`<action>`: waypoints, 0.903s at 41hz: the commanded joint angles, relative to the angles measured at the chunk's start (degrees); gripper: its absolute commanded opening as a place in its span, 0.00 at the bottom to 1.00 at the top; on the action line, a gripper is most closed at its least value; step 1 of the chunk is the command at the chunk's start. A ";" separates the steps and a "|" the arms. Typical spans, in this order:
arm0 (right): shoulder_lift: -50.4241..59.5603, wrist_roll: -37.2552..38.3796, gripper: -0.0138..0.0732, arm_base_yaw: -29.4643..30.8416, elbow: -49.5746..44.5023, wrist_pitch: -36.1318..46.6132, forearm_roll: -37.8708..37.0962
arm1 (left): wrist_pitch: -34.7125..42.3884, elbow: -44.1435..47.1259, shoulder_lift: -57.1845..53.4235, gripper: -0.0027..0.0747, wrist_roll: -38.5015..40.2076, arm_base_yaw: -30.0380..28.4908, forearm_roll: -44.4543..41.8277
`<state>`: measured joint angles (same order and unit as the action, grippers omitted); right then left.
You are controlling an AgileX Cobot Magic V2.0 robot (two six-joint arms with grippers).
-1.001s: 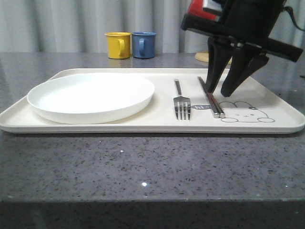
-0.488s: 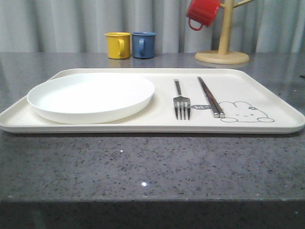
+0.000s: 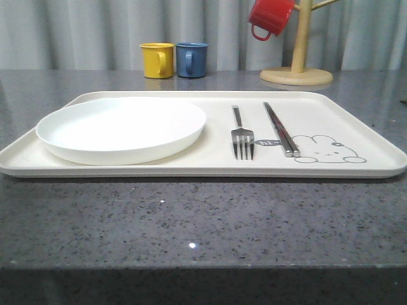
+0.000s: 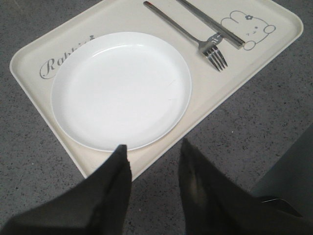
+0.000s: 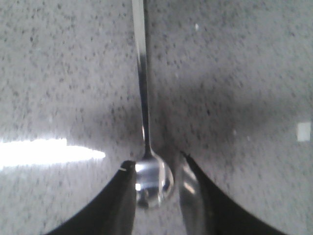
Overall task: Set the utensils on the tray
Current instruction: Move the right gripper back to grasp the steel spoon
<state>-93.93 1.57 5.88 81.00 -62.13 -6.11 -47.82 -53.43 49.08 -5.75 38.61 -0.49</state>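
The cream-white tray [image 3: 191, 170] holds a silver fork [image 3: 242, 136] and a pair of chopsticks [image 3: 280, 129] side by side near the rabbit drawing. In the left wrist view the fork [image 4: 186, 34] and chopsticks [image 4: 210, 22] lie beyond the plate on the tray [image 4: 36, 54]. My left gripper [image 4: 152, 149] hangs open over the tray's near edge, holding nothing. The spoon [image 5: 143, 98] lies on the grey speckled counter. Its bowl sits between the fingers of my right gripper [image 5: 155, 164], which is open; one finger is close against the bowl and a gap shows on the other side.
A round white plate [image 3: 121, 127] fills the tray's left half. Yellow [image 3: 157, 60] and blue [image 3: 192, 59] mugs stand at the back. A red mug [image 3: 270, 18] hangs on a wooden mug tree [image 3: 299, 51] at the back right.
The right arm, which a second ago hung open over the chopsticks on the tray, has left the front view. The fork and chopsticks have stayed put.
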 commanded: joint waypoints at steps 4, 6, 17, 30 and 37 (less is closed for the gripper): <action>-1.07 -0.89 0.45 0.27 1.72 5.50 -0.07 | 3.94 -1.44 -0.19 0.33 0.46 0.52 0.07; -1.91 -0.89 0.45 0.27 1.72 5.98 0.01 | 3.94 -1.44 -0.19 0.33 0.46 0.52 0.07; -5.07 -0.89 0.45 0.27 1.72 6.77 0.05 | 3.94 -1.44 -0.19 0.33 0.46 0.52 0.07; -5.76 -0.89 0.32 0.27 1.72 5.99 0.54 | 3.94 -1.44 -0.19 0.33 0.46 0.52 0.07; -6.40 -0.96 0.32 0.27 1.72 5.86 0.54 | 3.94 -1.44 -0.19 0.33 0.46 0.52 0.07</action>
<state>-102.79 1.36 5.88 81.00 -57.04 -5.41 -47.82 -53.43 49.08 -5.75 38.61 -0.49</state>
